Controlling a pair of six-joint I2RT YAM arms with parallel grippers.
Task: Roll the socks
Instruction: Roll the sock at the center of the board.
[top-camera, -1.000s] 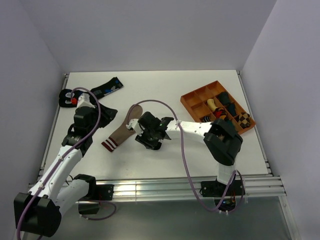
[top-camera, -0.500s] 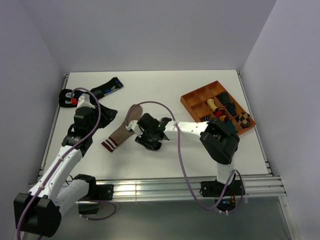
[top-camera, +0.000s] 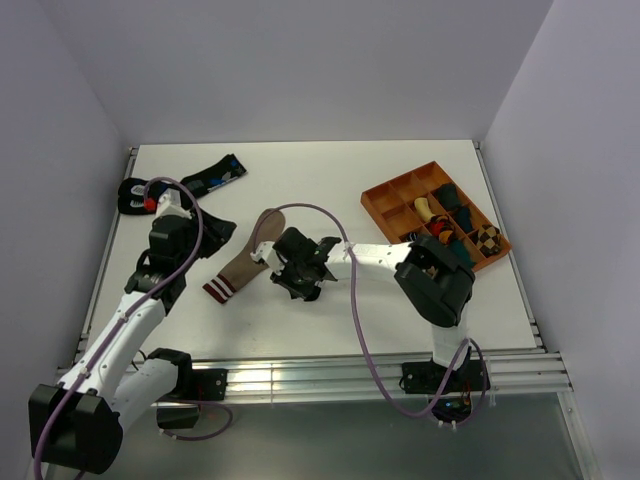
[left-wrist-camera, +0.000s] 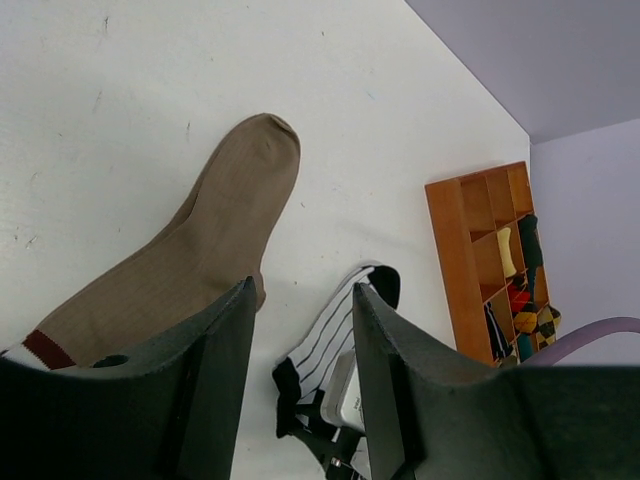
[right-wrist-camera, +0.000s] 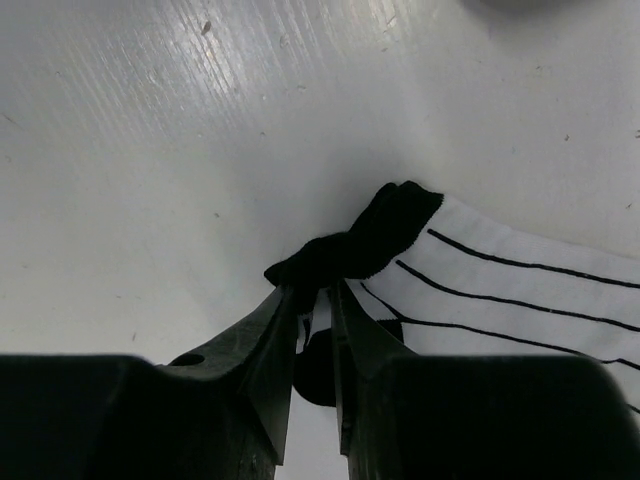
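The long tan-brown sock (top-camera: 245, 262) lies flat left of centre, its maroon-and-white cuff towards the near left; it also shows in the left wrist view (left-wrist-camera: 200, 250). The white sock with thin black stripes (right-wrist-camera: 520, 290) lies just right of it, and shows in the left wrist view (left-wrist-camera: 335, 330). In the top view it is mostly hidden under my right gripper (top-camera: 300, 272). My right gripper (right-wrist-camera: 315, 290) is low at the table, shut on the sock's bunched black cuff. My left gripper (top-camera: 212, 228) is open and empty, up off the table left of the tan sock; it also shows in the left wrist view (left-wrist-camera: 300, 290).
An orange compartment tray (top-camera: 392, 190) with rolled sock bundles stands at the right. Black socks with blue and white marks (top-camera: 215, 175) and a dark bundle (top-camera: 132, 195) lie at the far left. The right arm's purple cable (top-camera: 350, 290) loops over the middle.
My right gripper has come down a little and closed on the black cuff. The left arm has hardly moved.
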